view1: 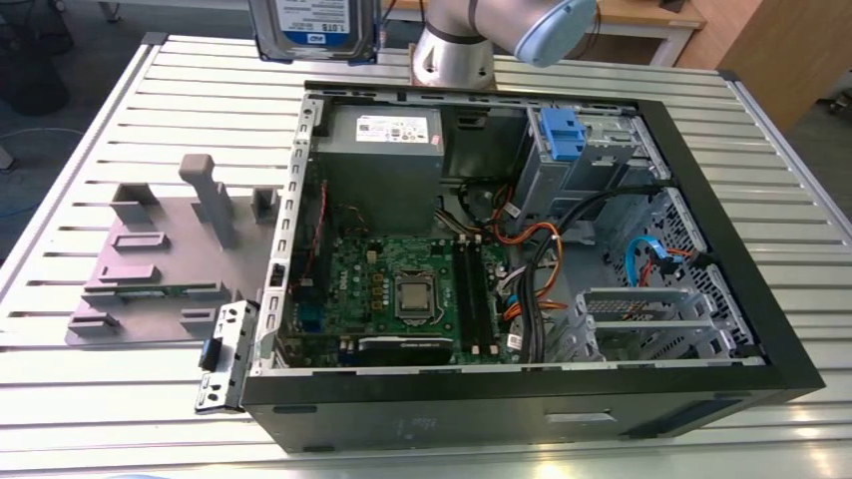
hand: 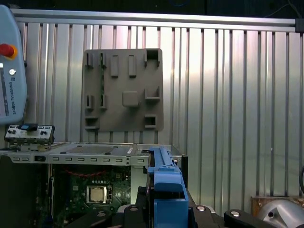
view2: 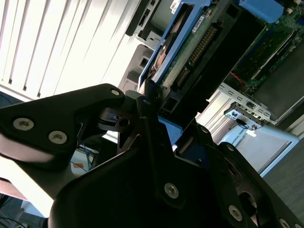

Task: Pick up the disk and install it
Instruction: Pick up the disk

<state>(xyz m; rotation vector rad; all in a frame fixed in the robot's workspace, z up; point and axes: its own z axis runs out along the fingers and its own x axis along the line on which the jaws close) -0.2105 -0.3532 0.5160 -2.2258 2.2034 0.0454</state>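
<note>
The disk (view1: 313, 28) hangs in the air above the table's far side, at the exterior view's upper left, label facing the camera. In the second wrist view my gripper (view2: 167, 121) is shut on it: black fingers (view2: 145, 118) clamp the drive's edge, and its blue rail and green circuit board (view2: 190, 52) run away from them. The first wrist view looks along the disk's blue rail (hand: 164, 183), which stands over the open computer case (hand: 90, 152). The arm (view1: 533, 25) rises behind the case.
The open case (view1: 692, 200) lies on the slatted table with the motherboard (view1: 399, 289), grey power supply (view1: 383, 145), cables and a drive bay with a blue latch (view1: 560, 135). A grey fixture plate (view1: 160, 259) sits beside it. A teach pendant (hand: 9, 66) rests on the table.
</note>
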